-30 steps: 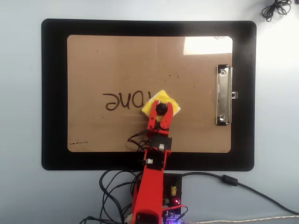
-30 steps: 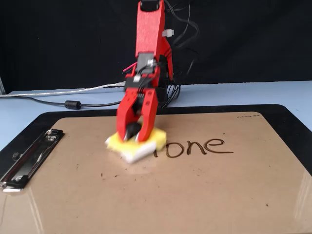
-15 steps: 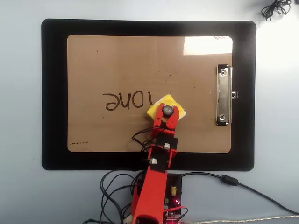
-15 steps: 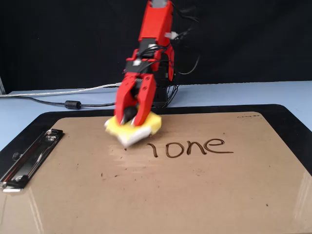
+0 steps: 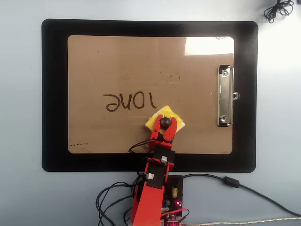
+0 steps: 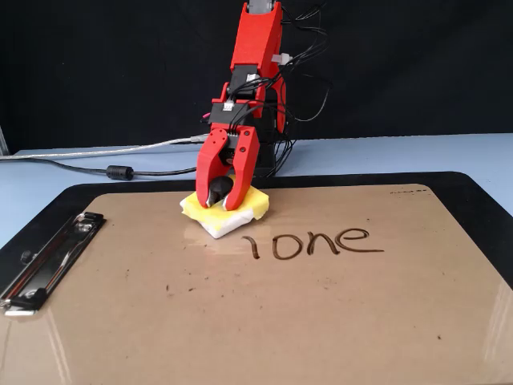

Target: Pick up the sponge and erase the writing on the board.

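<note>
Writing (image 5: pixel 129 101) in dark marker crosses the middle of the board (image 5: pixel 117 61), upside down in the overhead view; "one" and a short stroke are what can be read. Just right of it there, close to the last stroke, lies the sponge (image 5: pixel 157 117), flat on the board. The red gripper (image 5: pixel 165 123) pinches its black knob between both jaws. Further right, the silver clip (image 5: pixel 225 96) sits on the board's short edge. A black mat (image 5: pixel 54 94) lies under the board.
</note>
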Controlling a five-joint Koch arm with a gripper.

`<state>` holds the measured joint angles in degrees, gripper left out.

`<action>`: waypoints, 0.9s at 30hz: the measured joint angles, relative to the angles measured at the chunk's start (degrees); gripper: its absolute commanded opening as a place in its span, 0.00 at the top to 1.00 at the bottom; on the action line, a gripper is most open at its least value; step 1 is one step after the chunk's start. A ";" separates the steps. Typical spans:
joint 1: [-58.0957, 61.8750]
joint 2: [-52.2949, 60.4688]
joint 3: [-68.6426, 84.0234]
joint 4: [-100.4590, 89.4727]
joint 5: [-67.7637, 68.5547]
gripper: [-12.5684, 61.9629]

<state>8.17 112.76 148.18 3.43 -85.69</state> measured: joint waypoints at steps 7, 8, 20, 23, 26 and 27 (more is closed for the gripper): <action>-10.90 -25.58 -24.35 -1.05 -8.79 0.94; -10.90 -26.10 -24.52 -1.05 -9.05 0.94; -10.90 6.59 6.06 0.62 -8.61 0.94; -11.43 -6.24 -6.42 0.79 -8.53 0.94; -11.07 -20.83 -21.27 0.35 -8.61 0.94; -11.16 -28.39 -28.30 -0.79 -8.88 0.94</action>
<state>-2.99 84.38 119.88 2.64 -94.57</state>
